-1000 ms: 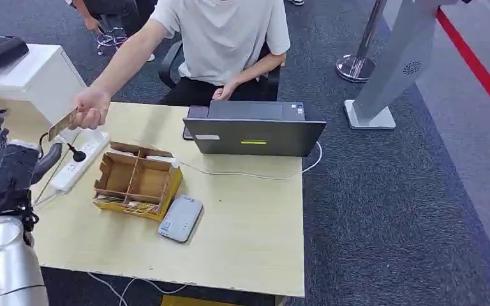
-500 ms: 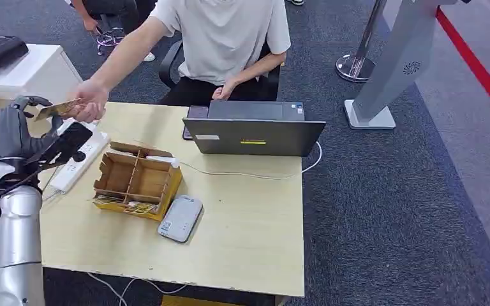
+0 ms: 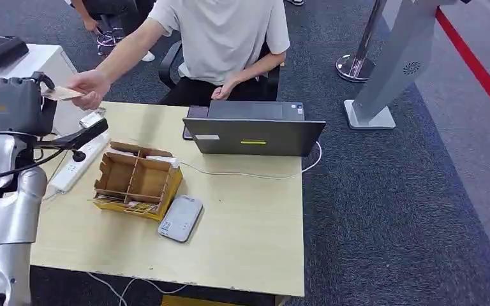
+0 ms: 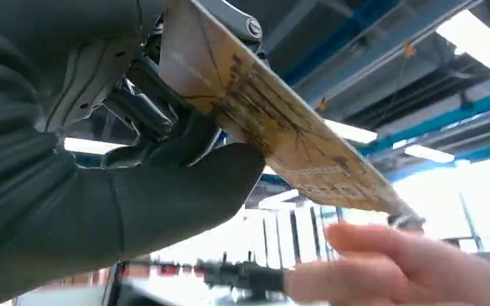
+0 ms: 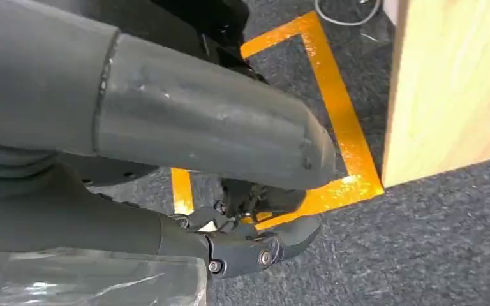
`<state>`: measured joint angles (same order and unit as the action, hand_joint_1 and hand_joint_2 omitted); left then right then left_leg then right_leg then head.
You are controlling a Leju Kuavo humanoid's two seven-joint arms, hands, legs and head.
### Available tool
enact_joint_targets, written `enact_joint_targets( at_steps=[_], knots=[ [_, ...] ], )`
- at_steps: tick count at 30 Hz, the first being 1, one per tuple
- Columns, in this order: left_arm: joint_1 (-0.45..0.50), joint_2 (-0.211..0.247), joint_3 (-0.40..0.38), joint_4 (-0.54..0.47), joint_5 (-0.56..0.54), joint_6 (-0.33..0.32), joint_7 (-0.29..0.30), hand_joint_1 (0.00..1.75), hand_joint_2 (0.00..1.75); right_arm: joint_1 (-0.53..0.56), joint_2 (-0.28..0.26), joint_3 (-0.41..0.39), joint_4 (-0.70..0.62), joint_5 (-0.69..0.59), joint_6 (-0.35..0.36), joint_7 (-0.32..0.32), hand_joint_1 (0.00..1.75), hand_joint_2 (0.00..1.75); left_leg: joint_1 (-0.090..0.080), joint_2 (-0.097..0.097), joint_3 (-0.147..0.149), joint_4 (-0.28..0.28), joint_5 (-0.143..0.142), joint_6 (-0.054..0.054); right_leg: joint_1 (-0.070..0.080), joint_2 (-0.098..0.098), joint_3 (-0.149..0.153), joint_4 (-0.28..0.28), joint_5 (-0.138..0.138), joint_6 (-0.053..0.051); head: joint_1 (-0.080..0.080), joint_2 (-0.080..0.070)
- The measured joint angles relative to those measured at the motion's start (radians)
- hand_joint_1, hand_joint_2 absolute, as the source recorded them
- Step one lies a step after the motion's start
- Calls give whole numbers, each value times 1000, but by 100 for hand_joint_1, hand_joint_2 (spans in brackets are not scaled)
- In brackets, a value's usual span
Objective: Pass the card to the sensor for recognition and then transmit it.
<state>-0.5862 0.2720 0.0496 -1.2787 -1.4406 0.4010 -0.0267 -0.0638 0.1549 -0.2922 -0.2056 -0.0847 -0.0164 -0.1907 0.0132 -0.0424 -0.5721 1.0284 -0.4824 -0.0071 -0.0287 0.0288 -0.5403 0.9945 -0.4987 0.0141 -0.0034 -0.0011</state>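
A tan card (image 3: 61,94) hangs in the air above the table's far left corner. One end is in my raised left hand (image 3: 18,105) and a seated person's hand (image 3: 90,88) holds the other. Up close, the card (image 4: 274,121) lies against my left hand's (image 4: 102,191) fingers with the thumb just beneath it, and the person's fingers (image 4: 408,274) are at its far end. The grey-white card sensor (image 3: 180,218) lies flat on the table (image 3: 249,236), well right of my hand. My right hand (image 5: 166,146) hangs beside the table, holding nothing.
A cardboard box (image 3: 137,182) with compartments stands just left of the sensor. A white power strip (image 3: 76,164) lies under my left hand, and a laptop (image 3: 254,131) stands at the table's back. Orange floor tape (image 5: 338,108) runs by the table's side (image 5: 453,83).
My left hand rose and turned up to the card. The person kept holding the card out and its end is now in my fingers.
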Motion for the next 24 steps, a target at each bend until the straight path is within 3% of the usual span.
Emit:
enact_joint_targets(
  at_steps=[2,6,11,14,18,24],
  knots=[
    [-5,6,-18,10,-47,31,11,175,175,0,3,1,2,14,-2,3,0,0,0,0,0,0,0,0,0,0,0,0,0,0,-1,0],
    [22,-7,-43,-9,-24,99,-11,175,175,2,10,5,5,33,-11,10,0,0,0,0,0,0,0,0,0,0,0,0,0,0,-3,0],
    [94,-37,-86,-88,5,87,-42,175,175,7,15,12,6,43,-27,11,0,0,-1,1,0,0,0,0,0,1,-1,0,0,0,-2,0],
    [183,-73,-144,-201,-24,33,-54,175,175,15,19,12,10,43,-38,1,0,0,-1,0,-1,0,0,0,-1,0,-1,-1,0,0,-3,0],
    [274,-106,-273,-325,-83,-57,3,175,175,19,23,12,11,42,-50,-8,0,0,-1,1,-2,0,-1,1,-1,1,-2,-1,0,0,-1,0],
    [324,-121,-391,-372,-103,-189,48,175,175,21,37,9,12,45,-75,-8,0,0,0,0,-2,0,0,0,0,0,-2,-1,1,0,-2,0]
  ],
)
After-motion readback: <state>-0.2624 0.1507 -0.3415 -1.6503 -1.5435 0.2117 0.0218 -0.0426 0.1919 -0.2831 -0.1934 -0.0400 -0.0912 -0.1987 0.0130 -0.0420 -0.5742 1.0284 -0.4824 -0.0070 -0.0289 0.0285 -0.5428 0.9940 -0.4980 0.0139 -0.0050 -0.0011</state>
